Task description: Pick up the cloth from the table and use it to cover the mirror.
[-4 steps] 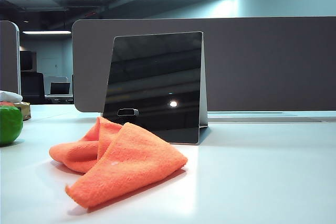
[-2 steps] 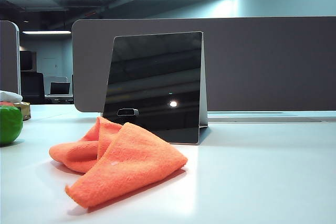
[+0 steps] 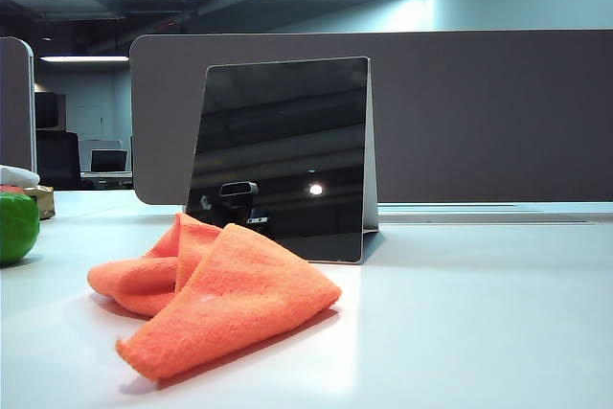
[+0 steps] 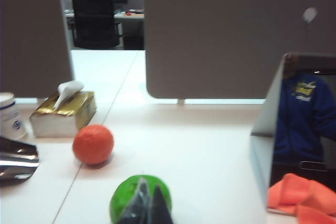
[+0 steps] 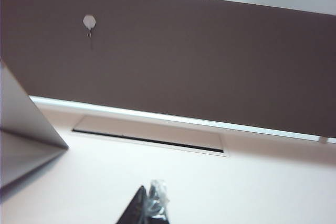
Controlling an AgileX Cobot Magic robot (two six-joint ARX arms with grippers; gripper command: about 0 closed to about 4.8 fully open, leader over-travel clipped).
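The cloth (image 3: 215, 294) lies crumpled on the table (image 3: 479, 313) just in front of the mirror (image 3: 283, 155), so both empty, shut grippers, left (image 4: 147, 208) and right (image 5: 149, 208), should open first, and only the left wrist view fully shows an orange ball (image 4: 93, 144) and tissue box (image 4: 63, 114).

Orange cloth (image 3: 215, 299) lies crumpled on white table (image 3: 460, 313), apparently touching the upright dark mirror (image 3: 283, 155).

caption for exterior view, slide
Crumpled orange cloth lies on the white table before the uncovered standing mirror; no gripper visible.
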